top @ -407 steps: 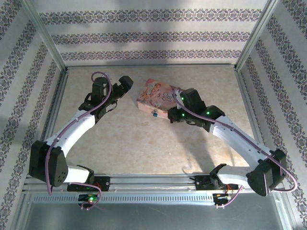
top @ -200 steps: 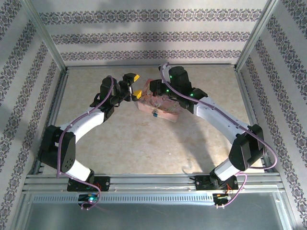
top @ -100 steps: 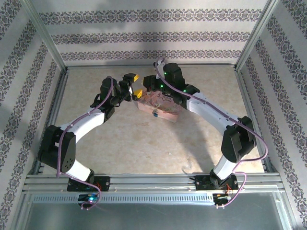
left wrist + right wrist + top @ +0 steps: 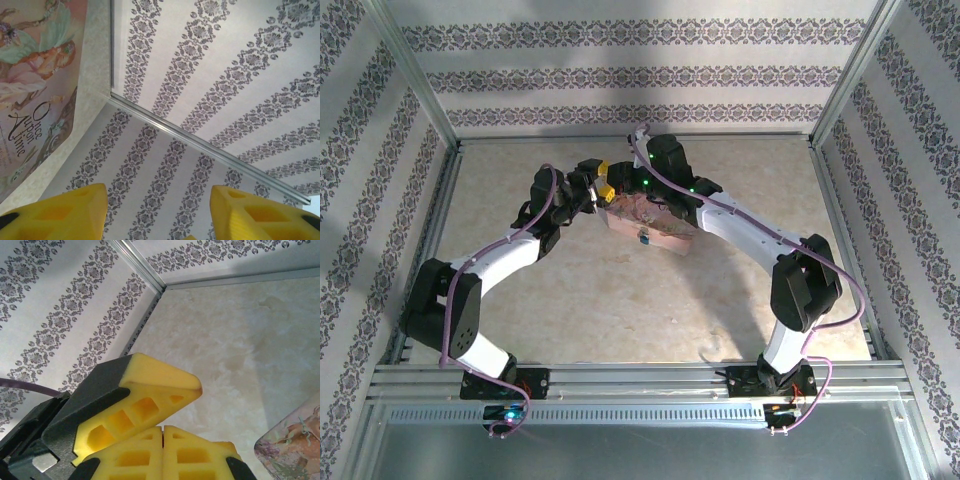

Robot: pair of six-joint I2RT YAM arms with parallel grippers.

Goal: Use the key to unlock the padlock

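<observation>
Left gripper (image 4: 603, 182) and right gripper (image 4: 619, 187) meet over the far left end of the pink picture box (image 4: 667, 229) in the top view, tips just beside each other, the 2 arms arching in from either side. The box lies flat on the beige table (image 4: 570, 290), near its far edge. The padlock (image 4: 643, 238), a tiny silvery thing with a bluish end, sits against the box's near side, apart from both grippers.

From the left wrist, the left gripper (image 4: 159, 216) has its 2 yellow fingers (image 4: 70, 207) spread, with a small yellow tip of the right gripper showing between them at the bottom edge. The box (image 4: 30, 85) runs along the left edge, its lid reading "Once Upon A time". Patterned wallpaper (image 4: 225, 75) lies beyond.

From the right wrist, the right gripper (image 4: 163, 454) has its 2 yellow pads pressed together; whether anything thin is pinched there I cannot tell. 1 yellow finger of the left gripper (image 4: 145, 400), in its black housing, lies just above them, touching or nearly so. A corner of the box (image 4: 295, 445) shows at the lower right, on the table (image 4: 240, 340).
</observation>
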